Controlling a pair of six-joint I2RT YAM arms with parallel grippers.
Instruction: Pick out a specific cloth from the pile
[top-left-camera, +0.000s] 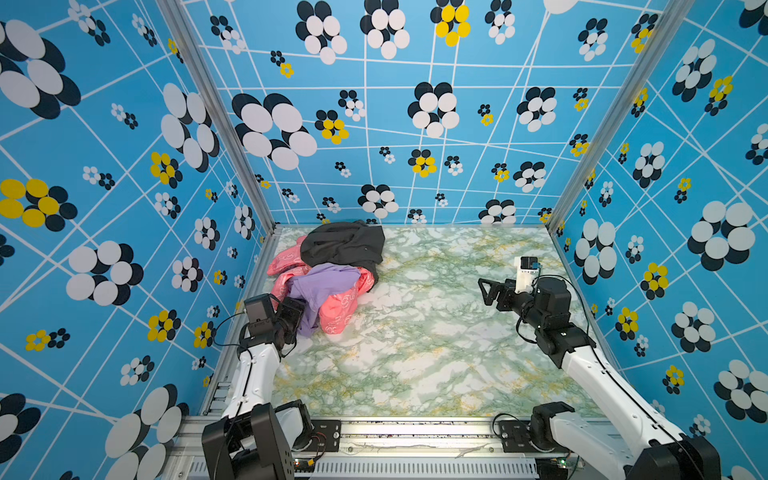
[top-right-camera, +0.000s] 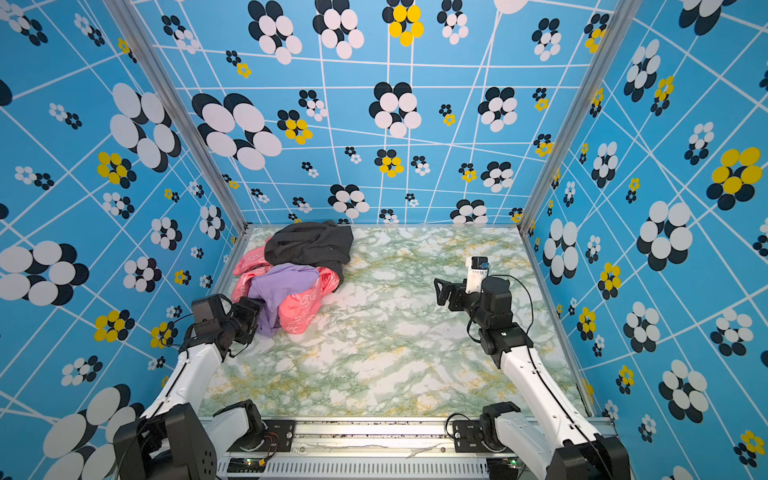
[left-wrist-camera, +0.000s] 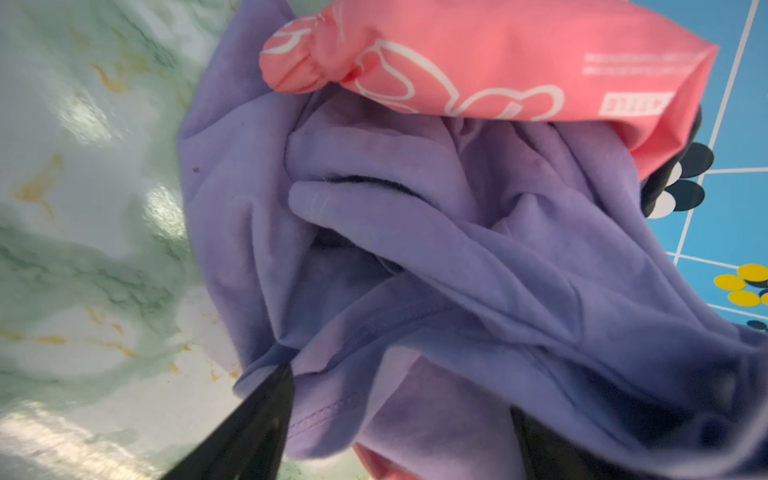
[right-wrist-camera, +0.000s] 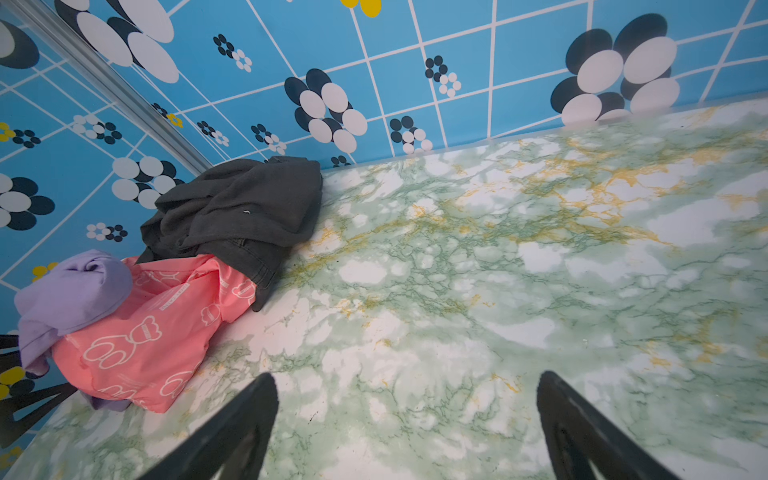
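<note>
The pile (top-left-camera: 365, 279) lies at the table's far left. The lavender cloth (top-left-camera: 328, 282) (top-right-camera: 286, 280) drapes over the pile's near side, on a coral-pink printed garment (top-left-camera: 343, 311), with a black garment (top-left-camera: 345, 245) behind them. My left gripper (top-left-camera: 305, 309) (left-wrist-camera: 401, 388) is pushed into the cloth's lower fold. Its two fingers stand apart, one on either side of a bunch of lavender fabric (left-wrist-camera: 415, 249). My right gripper (top-left-camera: 484, 293) (right-wrist-camera: 406, 376) hovers open over bare table at the right, far from the pile, with nothing between its fingers. The right wrist view shows the cloth (right-wrist-camera: 70, 291) from the side.
The marble-patterned table (top-left-camera: 436, 332) stretches between the pile and the right arm. Blue flowered walls (top-left-camera: 415, 124) close in the back and both sides. A metal rail (top-left-camera: 415, 432) carries both arm bases along the front edge.
</note>
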